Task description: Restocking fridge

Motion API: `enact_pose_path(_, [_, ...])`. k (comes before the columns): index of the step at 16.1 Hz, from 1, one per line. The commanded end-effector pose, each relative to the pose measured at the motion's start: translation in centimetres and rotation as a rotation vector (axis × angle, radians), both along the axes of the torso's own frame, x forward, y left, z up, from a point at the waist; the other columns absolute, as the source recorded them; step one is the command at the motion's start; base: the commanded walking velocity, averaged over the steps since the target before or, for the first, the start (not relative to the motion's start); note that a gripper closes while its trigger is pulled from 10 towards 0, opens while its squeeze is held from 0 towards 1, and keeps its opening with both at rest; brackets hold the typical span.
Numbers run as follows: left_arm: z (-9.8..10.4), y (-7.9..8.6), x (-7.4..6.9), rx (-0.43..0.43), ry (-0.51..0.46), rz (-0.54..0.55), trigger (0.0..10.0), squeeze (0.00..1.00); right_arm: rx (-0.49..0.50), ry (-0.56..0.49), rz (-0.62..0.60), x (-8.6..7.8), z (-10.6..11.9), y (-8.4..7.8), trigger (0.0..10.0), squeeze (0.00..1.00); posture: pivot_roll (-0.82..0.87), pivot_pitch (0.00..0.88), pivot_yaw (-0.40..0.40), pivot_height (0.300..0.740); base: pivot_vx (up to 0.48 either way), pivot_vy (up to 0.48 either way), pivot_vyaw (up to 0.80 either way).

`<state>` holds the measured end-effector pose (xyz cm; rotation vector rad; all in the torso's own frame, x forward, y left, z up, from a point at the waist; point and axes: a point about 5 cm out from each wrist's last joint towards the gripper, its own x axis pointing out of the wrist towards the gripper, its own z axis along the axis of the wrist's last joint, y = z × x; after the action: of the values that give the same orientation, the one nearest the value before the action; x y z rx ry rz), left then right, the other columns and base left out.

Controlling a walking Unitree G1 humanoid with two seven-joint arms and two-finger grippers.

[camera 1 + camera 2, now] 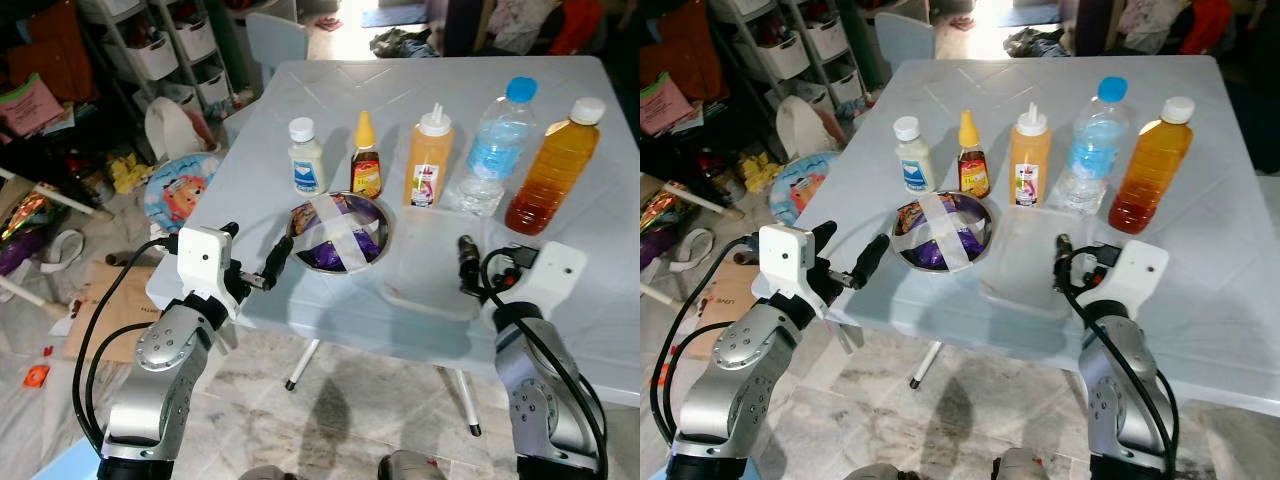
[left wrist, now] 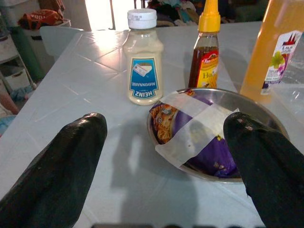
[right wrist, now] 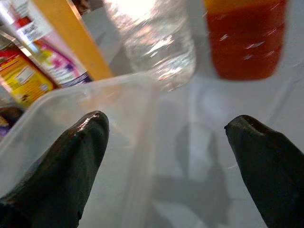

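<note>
— Left eye view first: how far along?
— Barely begun, by the look of it. Nothing lifted yet; mayonnaise jar [image 1: 305, 155], honey bottle [image 1: 366, 157], orange sauce bottle [image 1: 430, 158], water bottle [image 1: 497, 145] and amber bottle [image 1: 555, 165] all upright in a row across the middle of the table [image 1: 330, 85].
— And nearer the front edge?
— Steel bowl [image 1: 339, 233] with a purple packet under crossed tape, just beside a clear plastic tub [image 1: 432, 273].
— Grippers?
— Left gripper [image 2: 164, 156] spread wide, empty, at the front edge facing the bowl. Right gripper [image 3: 166, 156] likewise apart, empty, over the tub's rim, facing the water and amber bottles.
— Left to do?
— Everything, judging from this: every item yet to be carried off to the fridge.
</note>
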<state>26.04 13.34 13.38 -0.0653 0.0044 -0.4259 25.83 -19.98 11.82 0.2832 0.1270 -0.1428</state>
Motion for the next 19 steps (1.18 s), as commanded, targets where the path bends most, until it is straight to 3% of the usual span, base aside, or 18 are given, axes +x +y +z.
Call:
enact_pose_path(1, [0.4,0.2,0.1,0.025,-0.017,-0.005,10.0,0.00,0.027,0.015,0.031,0.0,-0.3,0.6,10.0,0.00,-0.08,0.062,0.136,0.740,0.000,0.000,0.00])
enact_pose_path(3, [0.6,0.2,0.2,0.020,-0.019,-0.005,10.0,0.00,0.055,0.015,0.079,-0.2,-0.4,1.2,10.0,0.00,-0.08,0.063,0.137,0.740,0.000,0.000,0.00])
enact_pose_path(7, [0.6,-0.1,0.1,0.027,-0.026,-0.015,10.0,0.00,0.006,-0.017,0.108,-0.2,0.9,1.2,10.0,0.00,-0.09,0.059,0.137,0.740,0.000,0.000,0.00])
enact_pose_path(14, [0.7,-0.5,0.2,0.027,-0.042,-0.026,10.0,0.00,-0.060,-0.069,0.141,1.4,3.5,1.4,10.0,0.00,-0.09,0.045,0.125,0.740,0.000,0.000,0.00])
enact_pose_path(19, [0.9,-0.7,0.0,0.038,-0.059,-0.043,10.0,0.00,-0.087,-0.109,0.137,2.5,5.1,3.4,10.0,0.00,-0.09,0.037,0.117,0.740,0.000,0.000,0.00])
